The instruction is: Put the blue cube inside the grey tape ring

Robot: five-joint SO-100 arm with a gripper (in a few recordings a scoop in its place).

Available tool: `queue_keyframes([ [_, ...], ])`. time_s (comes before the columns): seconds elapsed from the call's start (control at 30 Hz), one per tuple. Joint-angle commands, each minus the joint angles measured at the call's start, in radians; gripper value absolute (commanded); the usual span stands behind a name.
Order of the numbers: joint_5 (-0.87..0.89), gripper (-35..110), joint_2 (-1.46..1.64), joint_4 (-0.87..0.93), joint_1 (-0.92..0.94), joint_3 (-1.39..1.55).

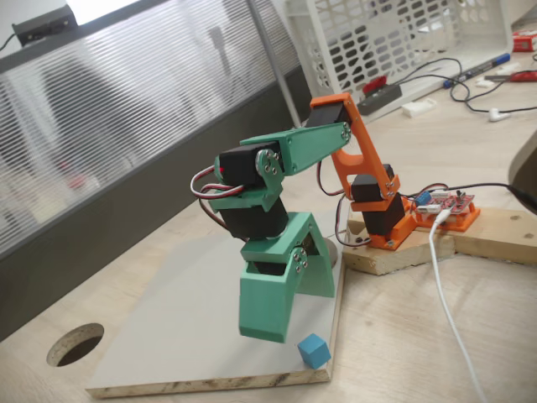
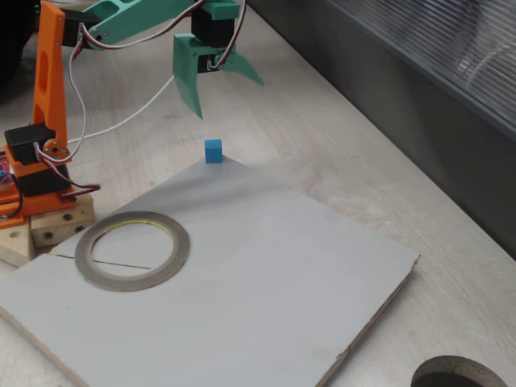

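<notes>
Both fixed views are evenly lit by soft, diffuse daylight, fairly bright, with no harsh glare. In a fixed view, a blown-out white patch at the top edge shows light entering through a ribbed, translucent wall panel [image 1: 126,109], and the white basket [image 1: 394,38] behind looks slightly overexposed. The pale board [image 1: 193,327] carries only faint, soft-edged shadows beneath the arm [image 1: 277,243]. In the other, a dim, blurred shadow spreads across the board [image 2: 242,266] near the blue cube [image 2: 213,151]. Both pictures are mildly soft and grainy, with slightly washed-out colours. Background clutter looks less sharp than the foreground.
</notes>
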Motion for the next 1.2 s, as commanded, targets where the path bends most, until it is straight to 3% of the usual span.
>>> queue_keyframes([
  [0.0,0.011,97,0.018,0.026,-0.012,-0.011],
  [0.83,0.011,97,0.014,0.025,-0.021,0.002],
  [1.17,0.011,97,-0.124,0.025,-0.014,0.000],
])
